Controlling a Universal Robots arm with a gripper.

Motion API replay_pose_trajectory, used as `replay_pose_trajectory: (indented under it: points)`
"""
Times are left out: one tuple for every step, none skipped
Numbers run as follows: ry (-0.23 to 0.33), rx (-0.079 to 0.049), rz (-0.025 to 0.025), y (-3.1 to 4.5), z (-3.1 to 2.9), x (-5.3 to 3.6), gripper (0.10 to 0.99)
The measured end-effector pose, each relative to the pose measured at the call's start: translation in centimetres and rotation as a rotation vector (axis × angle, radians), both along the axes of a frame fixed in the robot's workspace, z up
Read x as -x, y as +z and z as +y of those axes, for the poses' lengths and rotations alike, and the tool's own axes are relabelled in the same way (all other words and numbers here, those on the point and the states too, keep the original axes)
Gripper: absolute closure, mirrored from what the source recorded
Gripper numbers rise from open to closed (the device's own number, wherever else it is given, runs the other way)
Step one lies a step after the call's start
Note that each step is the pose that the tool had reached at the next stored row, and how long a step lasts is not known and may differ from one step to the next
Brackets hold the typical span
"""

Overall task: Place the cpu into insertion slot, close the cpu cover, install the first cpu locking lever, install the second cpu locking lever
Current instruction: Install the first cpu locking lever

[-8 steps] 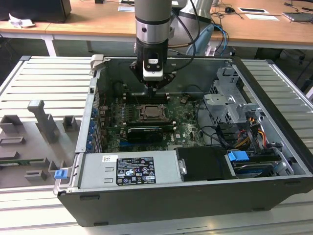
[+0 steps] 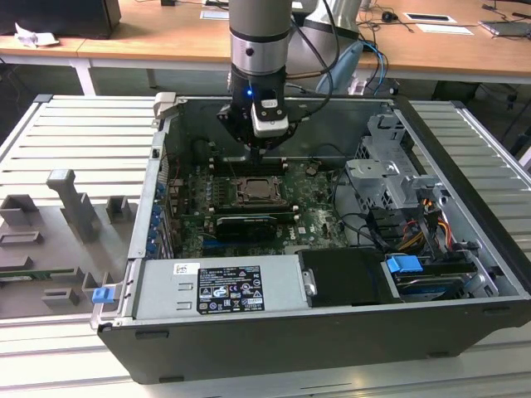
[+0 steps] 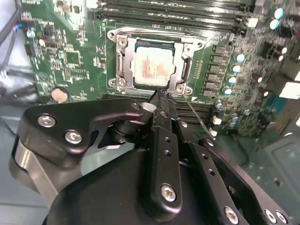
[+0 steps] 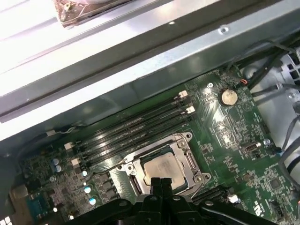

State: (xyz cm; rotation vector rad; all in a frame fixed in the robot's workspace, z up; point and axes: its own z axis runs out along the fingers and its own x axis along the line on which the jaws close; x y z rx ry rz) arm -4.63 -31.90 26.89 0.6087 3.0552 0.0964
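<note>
The tool [image 3: 161, 96] is being held closed, its two fingers pressed together with nothing seen between them. Its tip is hanging right at the near edge of the insertion slot [image 3: 123, 65]; whether it is touching cannot be told.

Just ahead of the tip, the cpu [image 3: 152, 65] is being shown seated flat in the insertion slot, pale metal top upward, so the first step is being judged as done. The cpu cover [image 3: 183, 50] is lying down around the chip, its cut-out framing the metal top, and closing the cover is being judged as done too. To one side of the tip, a thin locking lever [image 3: 199, 119] is slanting away from the slot's corner and appears to be standing free, so at least one lever is being judged as not yet latched. The state of the other lever cannot be told.

By count, one cpu, one insertion slot, one cpu cover and one clearly visible lever are being shown in both wrist views.

Beyond the slot, on the green circuit board [image 4: 220, 136], a bank of long black memory slots [image 4: 136, 124] is being seen, at least four, with one coin cell [image 4: 228, 97] farther off. In the exterior view, one open computer case [image 2: 465, 215] is being carried by the ribbed bench [image 2: 50, 133].
</note>
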Motion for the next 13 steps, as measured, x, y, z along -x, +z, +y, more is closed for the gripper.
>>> replay_pose_trajectory:
  points:
    - [0.031,0.0,0.0,0.0,0.0,0.0,0.98]
    - [0.075,0.0,0.0,0.0,0.0,0.0,0.98]
    - [0.119,0.0,0.0001,0.0,0.0,0.0,0.98]
    - [0.135,0.001,0.0001,0.0,0.0,0.0,0.98]
    - [0.156,0.001,0.0002,0.0,0.0,0.0,0.98]
    - [0.176,0.001,0.0001,0.0,0.0,0.0,0.98]
    - [0.194,0.001,0.0002,0.0,0.0,0.0,0.98]
    - [0.214,0.001,0.0001,0.0,0.0,0.0,0.98]
    - [0.233,0.001,0.0001,0.0,0.0,0.0,0.98]
    - [0.253,0.002,0.0001,0.0,0.0,0.0,0.98]
    - [0.272,0.001,0.0001,0.0,0.0,0.0,0.98]
    - [0.297,0.001,0.0001,0.0,0.0,0.0,0.98]
    - [0.316,0.001,0.0001,0.0,0.0,0.0,0.98]
